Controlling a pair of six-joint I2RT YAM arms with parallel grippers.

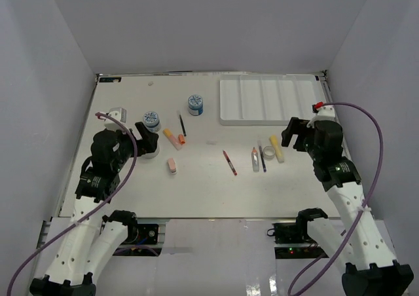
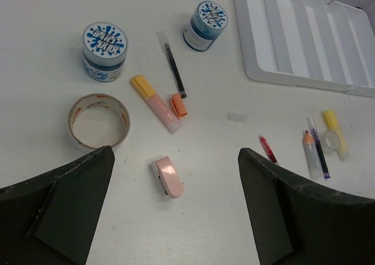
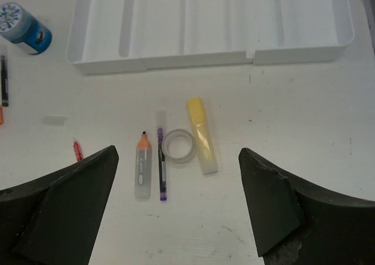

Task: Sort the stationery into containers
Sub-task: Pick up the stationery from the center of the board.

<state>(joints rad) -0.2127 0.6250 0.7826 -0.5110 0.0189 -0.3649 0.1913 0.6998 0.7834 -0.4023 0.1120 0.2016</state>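
The left pincer (image 2: 176, 153) hangs above the white bench (image 2: 47, 19) with its jaws spread wide, gripping and touching nothing. Below it lie a pink block eraser (image 2: 167, 178) and, to one side, a wide beige tape roll (image 2: 96, 143). The right pincer (image 3: 179, 152) is just as wide open and holds nothing. It is poised over a small clear tape ring (image 3: 177, 159) that lies between a thin purple pen (image 3: 161, 165) and a yellow marker stick (image 3: 202, 135). The flat white divided tray (image 3: 193, 60) sits just beyond these, at the bench's far right.
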